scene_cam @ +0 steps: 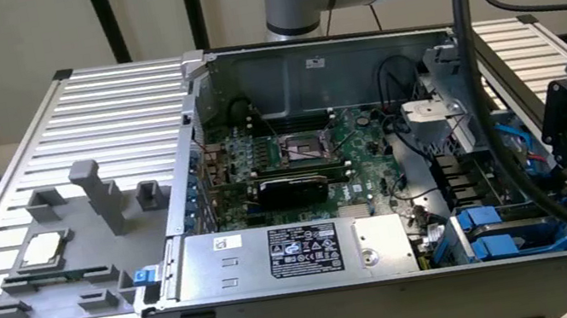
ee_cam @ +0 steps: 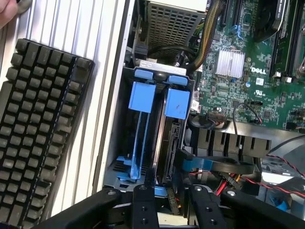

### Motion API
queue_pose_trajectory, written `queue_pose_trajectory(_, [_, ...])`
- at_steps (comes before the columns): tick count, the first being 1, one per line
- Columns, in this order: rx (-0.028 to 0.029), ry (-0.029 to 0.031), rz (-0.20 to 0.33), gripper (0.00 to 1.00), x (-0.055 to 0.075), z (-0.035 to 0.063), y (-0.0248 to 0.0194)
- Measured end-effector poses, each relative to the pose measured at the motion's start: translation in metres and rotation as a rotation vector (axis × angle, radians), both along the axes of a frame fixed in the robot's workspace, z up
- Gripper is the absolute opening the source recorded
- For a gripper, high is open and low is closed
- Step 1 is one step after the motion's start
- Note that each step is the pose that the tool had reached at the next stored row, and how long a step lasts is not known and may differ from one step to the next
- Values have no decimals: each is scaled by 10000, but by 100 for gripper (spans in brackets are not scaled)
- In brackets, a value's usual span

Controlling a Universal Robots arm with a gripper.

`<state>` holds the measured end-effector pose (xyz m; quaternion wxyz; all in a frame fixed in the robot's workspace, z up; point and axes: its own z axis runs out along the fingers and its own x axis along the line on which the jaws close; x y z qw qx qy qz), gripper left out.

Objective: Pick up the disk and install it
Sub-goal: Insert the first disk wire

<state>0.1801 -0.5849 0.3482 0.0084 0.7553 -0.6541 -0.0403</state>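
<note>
Disk [ee_cam: 167, 143] appears to stand edge-on in blue drive cage [ee_cam: 142, 98], at a corner of computer case [scene_cam: 399, 295]. Fingers [ee_cam: 143, 199] apart, gripping nothing, near the cage. Judgement: install mostly done; full seating unconfirmed.

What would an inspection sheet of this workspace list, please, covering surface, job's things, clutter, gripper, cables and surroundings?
Surface: ribbed aluminium table carrying an open grey metal computer case.
Job's things: silver-grey disk in blue rails, apparently the slab seen edge-on in the blue plastic drive cage; label hidden.
Clutter: black keyboard; grey fixture tray holding a small square silver chip.
Gripper: black gripper hovers over the drive cage.
Cables: thick black cables cross the case; yellow-and-black wire bundle inside.
Surroundings: black poles behind the table; a person's fingertip near the keyboard.
</note>
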Motion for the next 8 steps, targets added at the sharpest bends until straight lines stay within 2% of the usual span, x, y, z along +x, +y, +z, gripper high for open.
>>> queue_pose_trajectory(8, [11, 0, 93, 0, 0, 0, 0])
